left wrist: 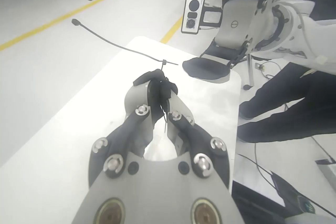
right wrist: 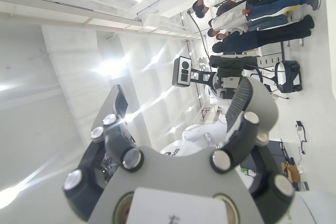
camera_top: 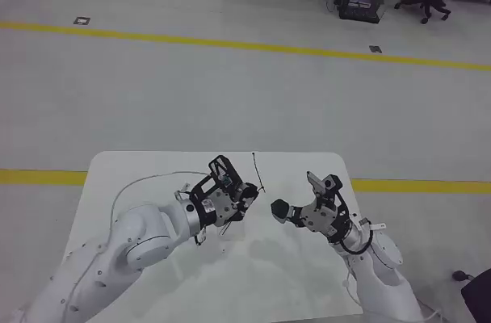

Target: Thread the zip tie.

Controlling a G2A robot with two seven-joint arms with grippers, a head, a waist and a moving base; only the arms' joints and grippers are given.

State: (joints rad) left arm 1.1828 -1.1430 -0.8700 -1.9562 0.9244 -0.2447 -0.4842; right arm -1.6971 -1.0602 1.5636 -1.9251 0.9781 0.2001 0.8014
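Where the top view gives the zip tie (camera_top: 257, 174) as no more than a thin black line rising from the left tool (camera_top: 244, 196) toward the far edge of the white desk (camera_top: 148, 174), the grip itself is made plain by the left wrist view. There the fingers (left wrist: 136, 96) of the left tool (left wrist: 158, 82) are pressed together on a short black strip of the zip tie (left wrist: 118, 46), which is held up off the desk (left wrist: 78, 117). At the tip of that strip a small block is seen, and a long thin strap is run across it. One short end is poked out toward the right arm, and the long end is carried away past the desk edge to a small head. Whether the strap is passed through the block cannot be told for certain. In the top view the right tool (camera_top: 298, 195) is held just beside the left one, apart from the tie, with its fingers spread wide. That spread is confirmed by the right wrist view, where the ribbed pads (right wrist: 240, 101) of the right tool (right wrist: 182, 96) are set well apart. The left tool is faced from the side there, and the zip tie (right wrist: 200, 33) is seen curving away from it.
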